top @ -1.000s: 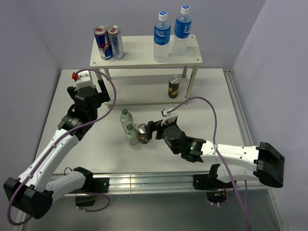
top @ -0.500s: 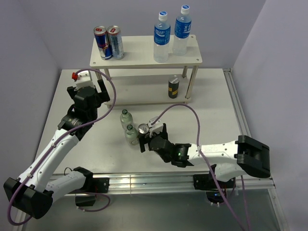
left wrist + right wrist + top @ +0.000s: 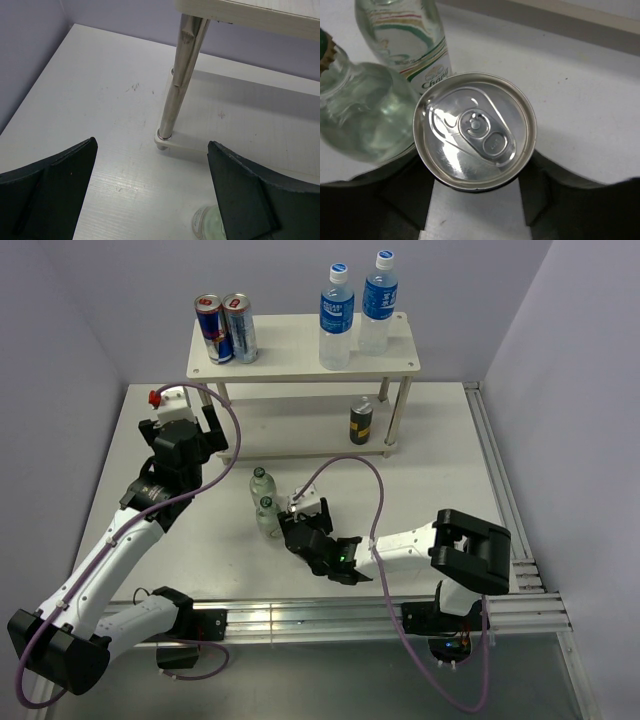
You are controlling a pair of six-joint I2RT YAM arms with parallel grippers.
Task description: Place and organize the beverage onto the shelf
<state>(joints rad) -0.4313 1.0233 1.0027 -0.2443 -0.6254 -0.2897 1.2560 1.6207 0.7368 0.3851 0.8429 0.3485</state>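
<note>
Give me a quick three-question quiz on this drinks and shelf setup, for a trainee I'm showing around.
1. True or false: the left gripper is holding a bottle.
2. What stands on the lower board of the shelf? A) a dark can B) a blue-labelled bottle C) nothing
3. How many green-capped bottles stand on the table?
Key: 1 false, it is open and empty. 2 A. 3 two.
</note>
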